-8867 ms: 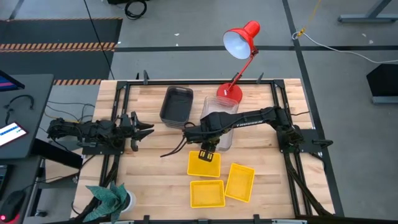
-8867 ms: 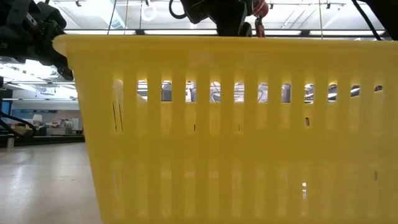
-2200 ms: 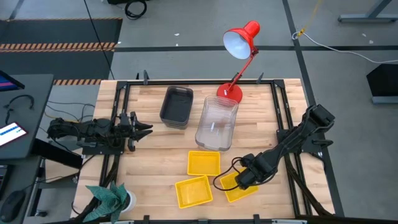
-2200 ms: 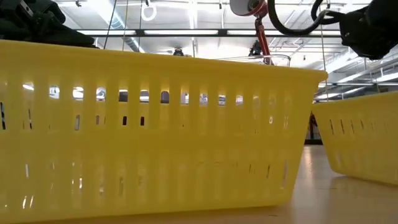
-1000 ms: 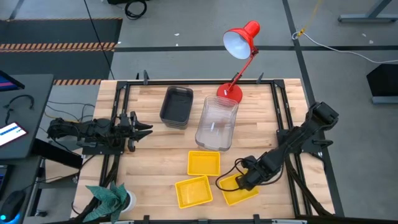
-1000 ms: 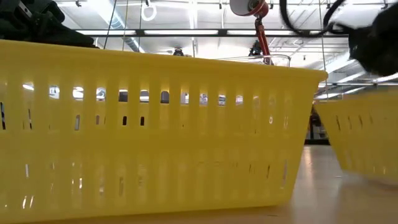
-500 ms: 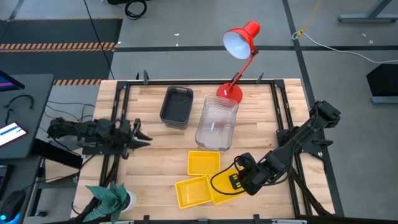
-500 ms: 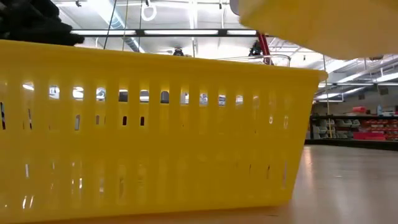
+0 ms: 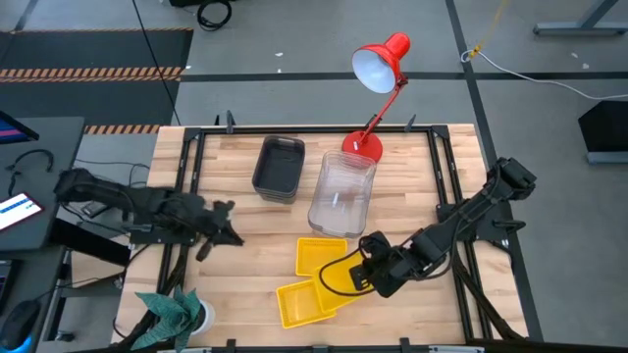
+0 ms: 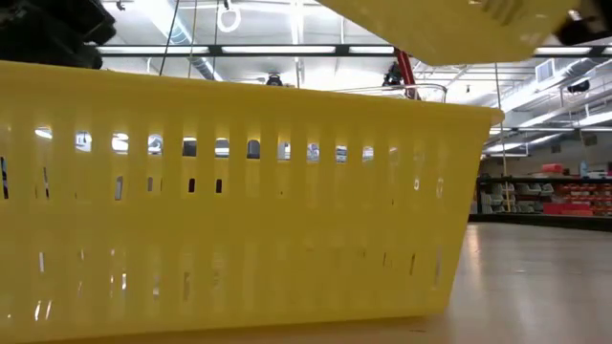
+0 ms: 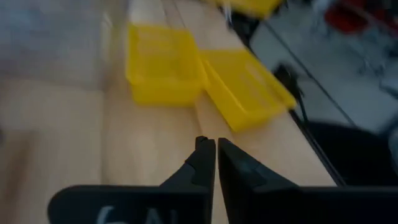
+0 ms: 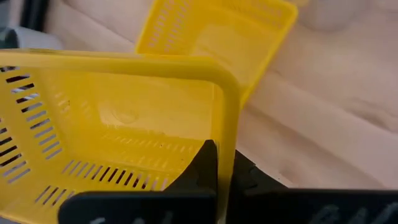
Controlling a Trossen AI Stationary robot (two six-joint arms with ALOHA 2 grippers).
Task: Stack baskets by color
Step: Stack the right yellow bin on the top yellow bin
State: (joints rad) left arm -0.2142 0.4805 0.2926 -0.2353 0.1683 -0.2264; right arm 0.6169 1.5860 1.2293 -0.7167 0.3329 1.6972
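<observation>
Three yellow baskets are near the table's front. One (image 9: 322,253) rests flat on its bottom, another (image 9: 302,304) sits nearer the front edge, and the third (image 9: 337,286) hangs tilted above and between them, with my right gripper (image 9: 368,277) shut on it. The low view shows it high up (image 10: 459,27) over the near basket (image 10: 239,191). A dark grey stack (image 9: 279,169) and a clear stack (image 9: 343,194) stand farther back. My left gripper (image 11: 216,155) is shut and holds nothing, over bare wood left of the yellow baskets. My right gripper pinches the yellow basket's wall at its rim (image 12: 225,134), one finger (image 12: 208,163) inside the basket and the other outside. The fingers come slanting down from the table's right side. The basket is lifted clear and tilted, its open side toward the gripper.
A red desk lamp (image 9: 378,69) stands at the table's far edge behind the clear stack. A black frame (image 9: 186,167) runs along the table's sides. A green thing (image 9: 175,312) sits at the near left corner.
My right gripper has risen and gone toward the table's left with the yellow basket, which has left the wood, tipped and now hangs over the other two. My left gripper has reached out toward the yellow baskets, tipped downward and shut.
</observation>
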